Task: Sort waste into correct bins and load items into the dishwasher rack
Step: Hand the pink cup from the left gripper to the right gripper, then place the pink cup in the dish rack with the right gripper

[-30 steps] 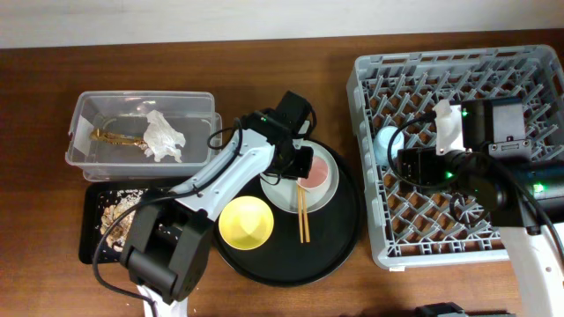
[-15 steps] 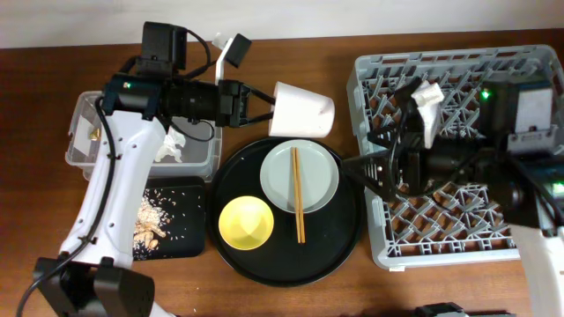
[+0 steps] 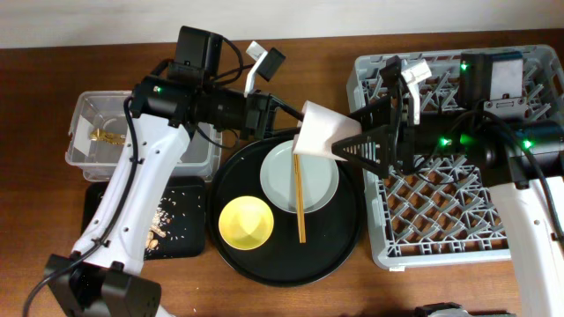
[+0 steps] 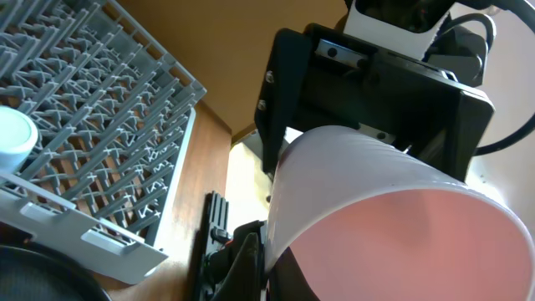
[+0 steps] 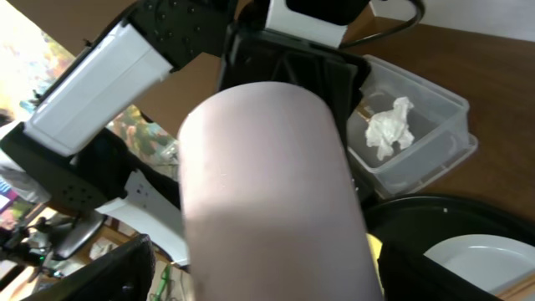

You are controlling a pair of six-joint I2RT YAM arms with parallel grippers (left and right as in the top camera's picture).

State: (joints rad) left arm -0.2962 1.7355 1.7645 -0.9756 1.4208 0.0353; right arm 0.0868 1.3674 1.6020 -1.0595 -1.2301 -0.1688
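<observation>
My left gripper [image 3: 295,119] is shut on the rim of the white cup, pink inside [image 3: 322,130], and holds it tilted in the air over the pale grey-green plate [image 3: 319,180]. My right gripper [image 3: 354,145] is open, with its fingers on either side of the cup's base. The cup fills the left wrist view [image 4: 376,217] and the right wrist view [image 5: 267,192]. The chopsticks [image 3: 300,201] lie across the plate. The yellow bowl [image 3: 244,222] sits beside it. The light-blue cup [image 4: 12,134] stands in the rack [image 3: 458,251].
Plate and bowl rest on a round black tray [image 3: 344,242]. The clear tub [image 3: 88,163] at the left holds the gold wrapper [image 3: 106,136] and the tissue [image 5: 389,125]. The flat black tray [image 3: 189,198] holds food scraps [image 3: 159,224].
My left arm has lifted the white cup up off the plate. My right gripper has moved left and its open fingers now flank the cup.
</observation>
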